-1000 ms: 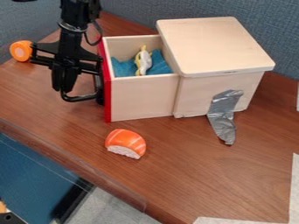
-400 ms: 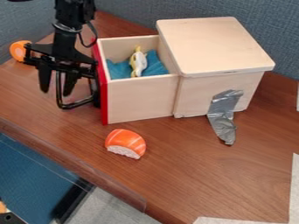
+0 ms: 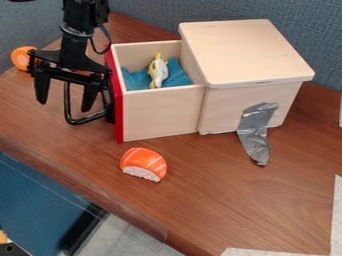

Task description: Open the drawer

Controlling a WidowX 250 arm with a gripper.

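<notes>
Salmon sushi toy [image 3: 143,164]: on the table, on the camera's side of the gripper and clear of the drawer's front.
Duct tape [image 3: 257,131]: across from the gripper, running from the cabinet's side to the tabletop; probably steadies the cabinet against a pull.
Black bar handle [image 3: 87,119]: right at the gripper, on the drawer's red front [image 3: 119,117]. Thin, stiff, likely smooth enough to slide in a loose pinch; best taken or hooked at its outer stretch, mid-length.
Gripper [image 3: 64,106]: fingers spread wide, one either side of the handle's outer bar as seen here, pinching nothing.
Wooden drawer [image 3: 162,114]: just beside the gripper, standing well out of its cabinet [image 3: 250,52]. Rigid, probably light; a skewed tug could bind it, a long one tip it.
Blue cloth [image 3: 137,80] and yellow-and-white toy [image 3: 159,71]: beyond the red front from the gripper, inside the drawer; soft cloth, little added weight.
Orange round toy [image 3: 22,58]: behind the gripper, on the table.
</notes>
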